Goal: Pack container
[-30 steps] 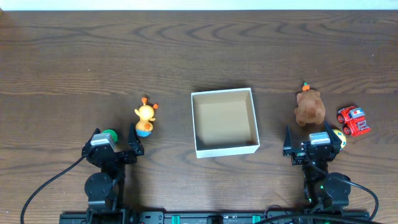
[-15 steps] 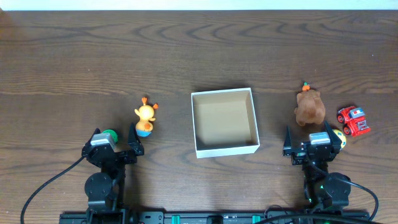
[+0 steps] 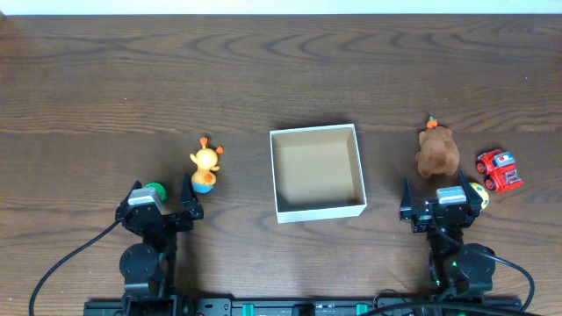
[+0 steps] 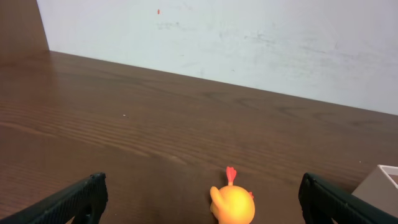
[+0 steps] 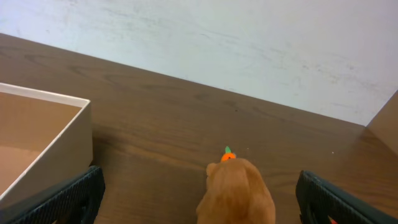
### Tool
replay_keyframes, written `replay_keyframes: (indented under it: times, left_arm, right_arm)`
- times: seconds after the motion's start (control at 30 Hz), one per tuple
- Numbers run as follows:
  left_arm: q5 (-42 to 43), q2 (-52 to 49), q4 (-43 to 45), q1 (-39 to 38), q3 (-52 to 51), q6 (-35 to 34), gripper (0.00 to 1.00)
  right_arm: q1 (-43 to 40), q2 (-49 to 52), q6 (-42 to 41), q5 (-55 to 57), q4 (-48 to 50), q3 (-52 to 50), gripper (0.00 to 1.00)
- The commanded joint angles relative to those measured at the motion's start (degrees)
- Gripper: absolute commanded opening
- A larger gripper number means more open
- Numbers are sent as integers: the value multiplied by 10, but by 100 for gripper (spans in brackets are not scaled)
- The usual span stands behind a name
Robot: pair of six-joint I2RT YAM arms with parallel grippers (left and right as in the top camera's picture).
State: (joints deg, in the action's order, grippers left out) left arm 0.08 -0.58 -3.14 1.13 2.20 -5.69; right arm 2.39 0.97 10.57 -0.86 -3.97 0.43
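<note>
Robot laboratory bench. A dark wood-grain table (image 3: 281,79) backs onto a bare white wall (image 4: 249,43) beyond the container (image 3: 321,211). On the container's near side, the left arm (image 3: 145,254) and right arm (image 3: 461,259) stand on a black equipment rail (image 3: 263,307). A duck toy (image 3: 205,169) and a plush toy (image 3: 437,151) flank the container.

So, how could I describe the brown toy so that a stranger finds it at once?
Start at the square white-walled container in the middle of the table. On its right lie a few small toys; the nearest to it is the brown toy. It alone is furry and brown, with a small orange tip, unlike the red truck beside it.
</note>
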Motion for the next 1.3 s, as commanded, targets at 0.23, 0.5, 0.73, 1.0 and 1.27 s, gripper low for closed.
replay_keyframes:
  times: [0.23,0.5,0.73,1.0,1.27]
  left_arm:
    - [8,2,-8,0,-20,10,98]
    - [7,2,-8,0,-20,10,98]
    - [7,2,-8,0,-20,10,98]
    - [8,2,-8,0,-19,9,98]
    - [7,-43,-28,0,65,-28,98]
  right_arm:
    - [2,-3,-9,3,-2,-1,99]
    - [2,-3,-9,5,-3,-1,99]
    - [3,-3,-9,4,-1,-1,99]
    - [2,-3,-63,2,-1,-1,99]
    - [-11,26,-145,9,-35,64,99]
